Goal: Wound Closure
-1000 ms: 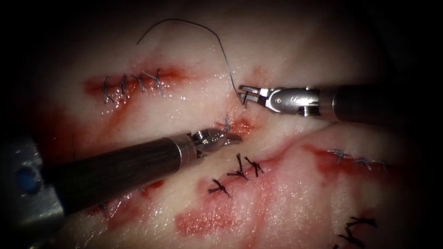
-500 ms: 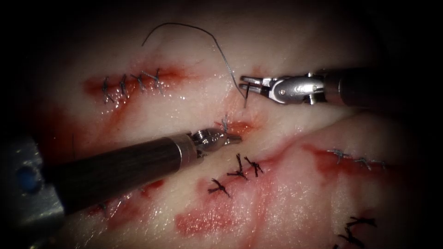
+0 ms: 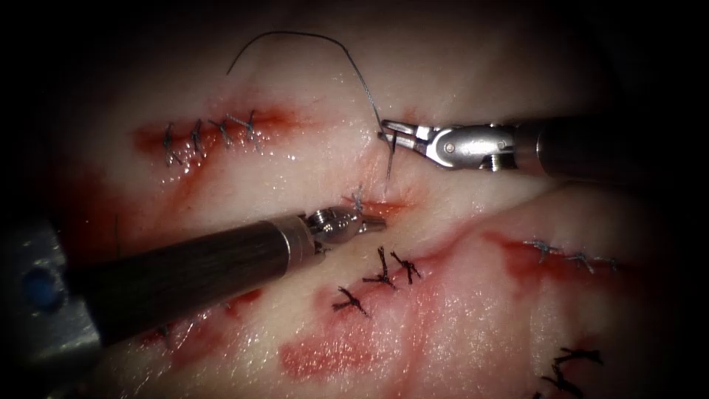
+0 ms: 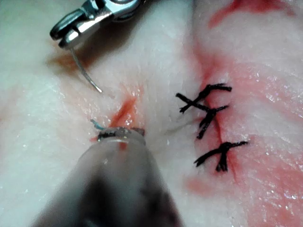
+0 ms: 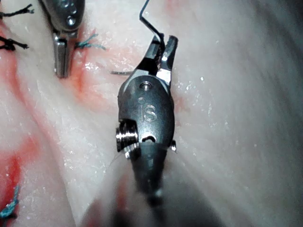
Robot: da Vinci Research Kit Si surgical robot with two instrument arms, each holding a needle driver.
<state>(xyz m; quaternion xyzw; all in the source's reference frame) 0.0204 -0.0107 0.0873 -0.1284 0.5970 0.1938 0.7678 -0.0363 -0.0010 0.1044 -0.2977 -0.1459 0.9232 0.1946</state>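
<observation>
Endoscope: right hand (image 3: 385,136) clamps needle (image 3: 390,159) near thread (image 3: 310,38) end, tip pressed into tissue (image 3: 473,310), just above cut (image 3: 377,207).

Left wrist: left hand (image 4: 120,135) at cut, can't tell grip.

Right wrist: keep clamp firm, tip square to edge.

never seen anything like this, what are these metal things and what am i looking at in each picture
This is a surgical practice robot with two thin arms, each ending in a small two-jawed hand. They are stitching a piece of pork belly, the tissue, on a bench. The wide picture comes from a scope above; the two close ones come from cameras riding on each arm. The right hand grips a curved needle near its thread end, its tip pressed into the tissue. A dark thread arcs away from it. The left hand rests at a small red cut, jaws together, holding nothing I can make out. Finished stitches lie nearby.
</observation>
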